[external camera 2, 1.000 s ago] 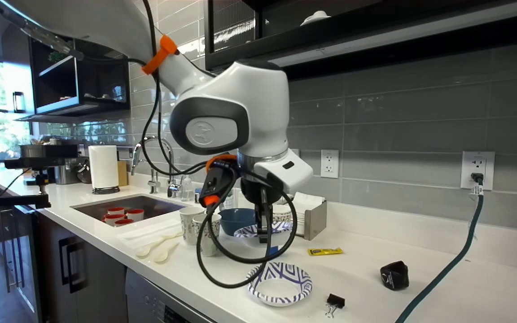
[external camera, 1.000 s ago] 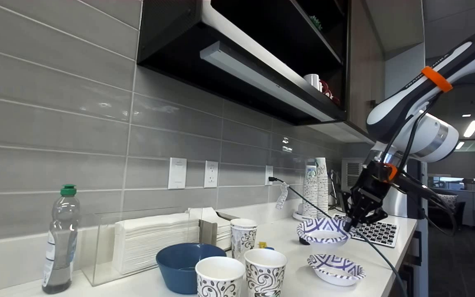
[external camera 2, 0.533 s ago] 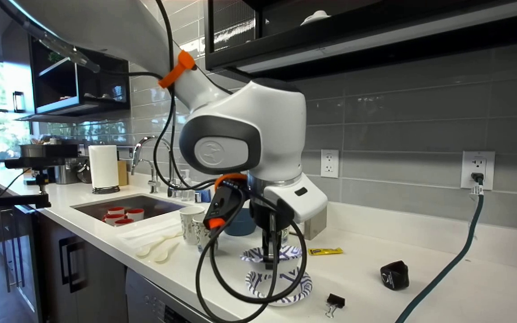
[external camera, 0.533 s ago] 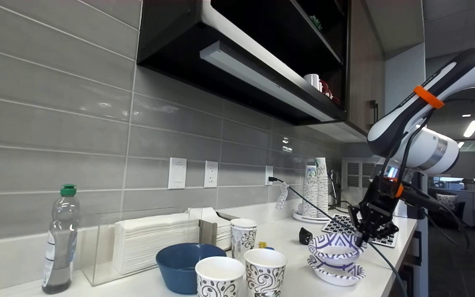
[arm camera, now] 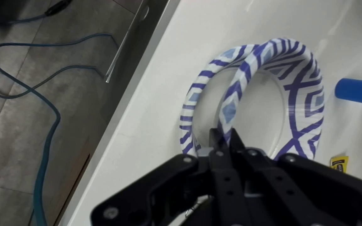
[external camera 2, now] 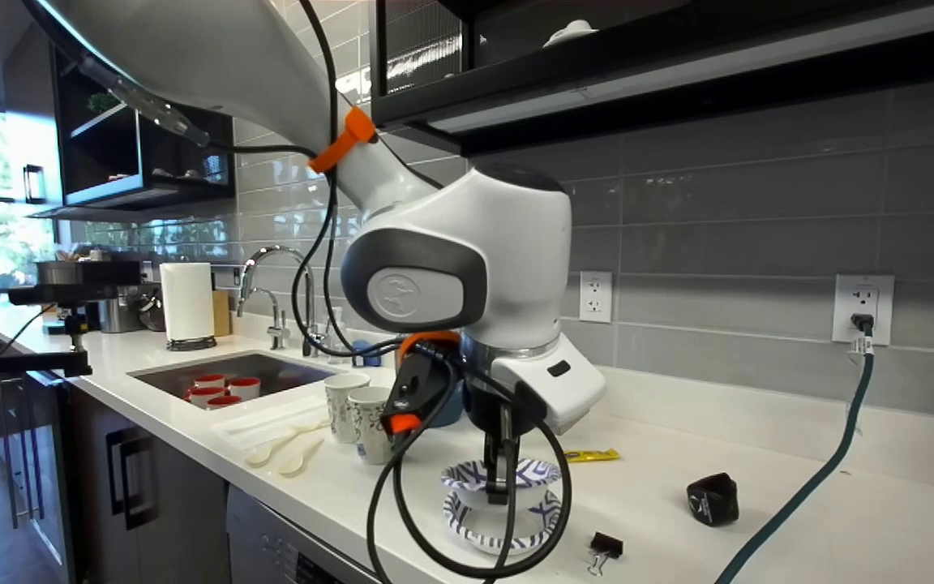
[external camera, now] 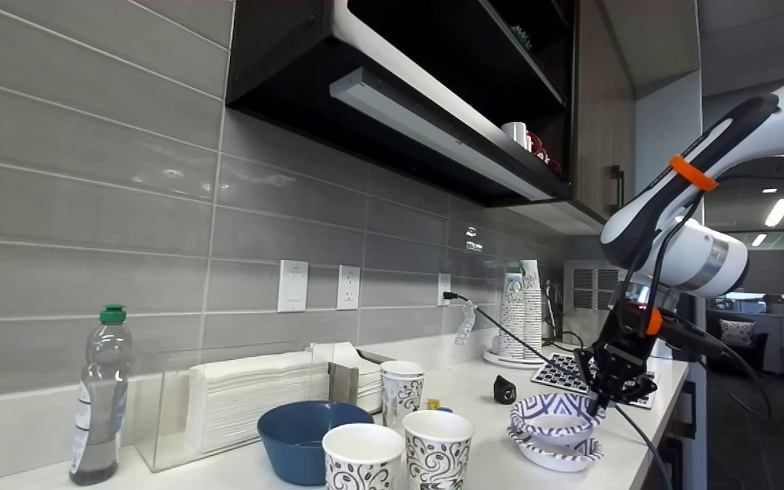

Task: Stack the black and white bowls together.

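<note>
I had the gripper (arm camera: 226,138) clamped on the upper bowl (arm camera: 262,106), partly over the lower bowl (arm camera: 194,96); whether they touched, I couldn't tell. Mugs (external camera 2: 245,390) sat in the sink (external camera 2: 290,371).

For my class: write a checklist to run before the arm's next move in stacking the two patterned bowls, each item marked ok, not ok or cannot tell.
1. Gripper shut on the rim of the upper bowl: ok.
2. Lower bowl right side up on the countertop: ok.
3. Upper bowl centred over the lower: cannot tell; roughly aligned in both exterior views, offset in the wrist view.
4. Upper bowl fully nested: not ok; its rim stands above the lower rim in both exterior views.
5. Blue bowl and paper cups apart from the patterned bowls: ok.
</note>
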Controlling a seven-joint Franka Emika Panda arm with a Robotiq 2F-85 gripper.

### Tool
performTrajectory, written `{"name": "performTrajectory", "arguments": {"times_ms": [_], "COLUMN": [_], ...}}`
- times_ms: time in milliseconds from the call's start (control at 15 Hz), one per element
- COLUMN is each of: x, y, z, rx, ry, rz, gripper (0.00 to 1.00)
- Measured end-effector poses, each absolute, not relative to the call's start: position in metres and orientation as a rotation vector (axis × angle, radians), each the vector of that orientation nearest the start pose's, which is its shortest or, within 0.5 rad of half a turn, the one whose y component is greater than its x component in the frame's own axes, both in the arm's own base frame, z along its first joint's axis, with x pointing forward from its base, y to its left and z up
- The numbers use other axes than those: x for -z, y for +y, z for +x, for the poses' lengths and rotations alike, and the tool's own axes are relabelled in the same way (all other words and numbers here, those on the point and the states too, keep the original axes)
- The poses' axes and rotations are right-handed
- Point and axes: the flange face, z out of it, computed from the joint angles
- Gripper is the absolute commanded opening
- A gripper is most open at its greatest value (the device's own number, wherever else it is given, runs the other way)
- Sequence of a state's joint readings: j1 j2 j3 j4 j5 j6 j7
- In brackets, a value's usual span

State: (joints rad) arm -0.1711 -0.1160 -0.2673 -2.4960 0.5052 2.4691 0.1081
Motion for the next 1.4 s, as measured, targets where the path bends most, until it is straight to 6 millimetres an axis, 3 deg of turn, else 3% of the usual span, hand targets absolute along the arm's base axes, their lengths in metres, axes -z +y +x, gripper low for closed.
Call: {"name": "performTrajectory", "arguments": {"times_ms": [267,333,400,733,1067,1200,1400], "x": [-0.331,-0.330,-0.328,-0.321,-0.328,-0.336,-0.362], "y": [-0.201,-0.202,-0.202,-0.202,-0.203,-0.204,-0.204], "z": [0.429,0.430,0.431,0.437,0.444,0.448,0.456], "rx": [0.190,0.186,0.181,0.168,0.190,0.211,0.264], "ry": [1.249,1.247,1.245,1.235,1.221,1.196,1.120], "rz": [-2.500,-2.503,-2.507,-2.520,-2.525,-2.554,-2.630], "gripper": [0.01,0.14,0.33,0.66,0.99,1.00,1.00]}}
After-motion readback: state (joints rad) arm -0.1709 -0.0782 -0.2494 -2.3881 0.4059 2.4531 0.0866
